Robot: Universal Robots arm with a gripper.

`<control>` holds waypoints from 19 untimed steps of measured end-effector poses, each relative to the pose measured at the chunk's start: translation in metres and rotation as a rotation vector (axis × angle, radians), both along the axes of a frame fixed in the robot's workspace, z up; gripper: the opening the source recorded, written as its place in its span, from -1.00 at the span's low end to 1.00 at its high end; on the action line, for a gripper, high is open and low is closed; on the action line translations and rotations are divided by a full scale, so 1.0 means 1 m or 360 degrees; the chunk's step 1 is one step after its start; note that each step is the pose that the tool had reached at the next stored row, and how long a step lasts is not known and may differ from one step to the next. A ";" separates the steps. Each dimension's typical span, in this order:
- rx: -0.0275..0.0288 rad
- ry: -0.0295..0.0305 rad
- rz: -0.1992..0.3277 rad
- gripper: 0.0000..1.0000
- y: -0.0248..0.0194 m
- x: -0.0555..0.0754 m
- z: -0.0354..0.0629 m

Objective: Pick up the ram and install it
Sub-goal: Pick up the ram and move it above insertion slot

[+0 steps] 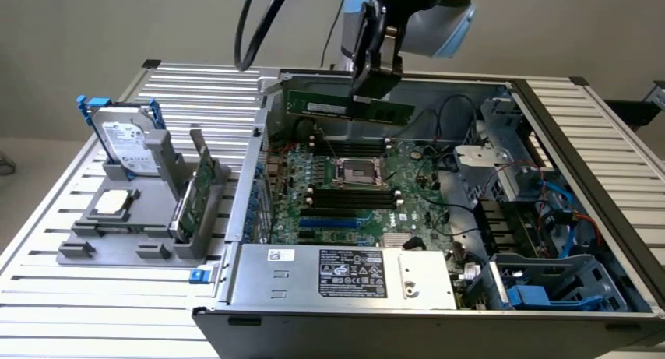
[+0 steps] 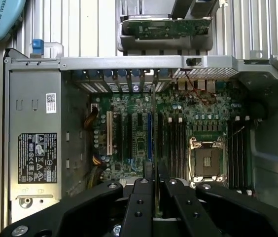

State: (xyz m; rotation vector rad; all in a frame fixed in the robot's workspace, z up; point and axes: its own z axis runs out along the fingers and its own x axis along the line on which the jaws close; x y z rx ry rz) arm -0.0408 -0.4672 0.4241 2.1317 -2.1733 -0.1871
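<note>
Black-fingered gripper (image 1: 374, 90) is clamping the long green circuit-board ram (image 1: 322, 104) edge-down — lining it with black motherboard slots (image 1: 353, 197) beneath.

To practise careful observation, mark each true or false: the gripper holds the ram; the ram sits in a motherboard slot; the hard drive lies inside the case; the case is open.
1. The gripper holds the ram: true.
2. The ram sits in a motherboard slot: false; it is held up above the motherboard.
3. The hard drive lies inside the case: false; it stands upright in the grey holder outside it.
4. The case is open: true.
</note>
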 end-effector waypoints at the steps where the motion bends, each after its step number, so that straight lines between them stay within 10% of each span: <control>1: 0.00052 -0.00104 0.0010 -0.72 0.0001 0.000 -0.0002; 7: 0.00196 -0.00695 0.0062 -0.72 0.0001 0.000 -0.0019; 14: 0.00195 -0.00785 0.0069 -0.72 0.0048 0.001 -0.0142; 19: 0.00195 -0.00787 0.0070 -0.72 0.0181 0.002 -0.0233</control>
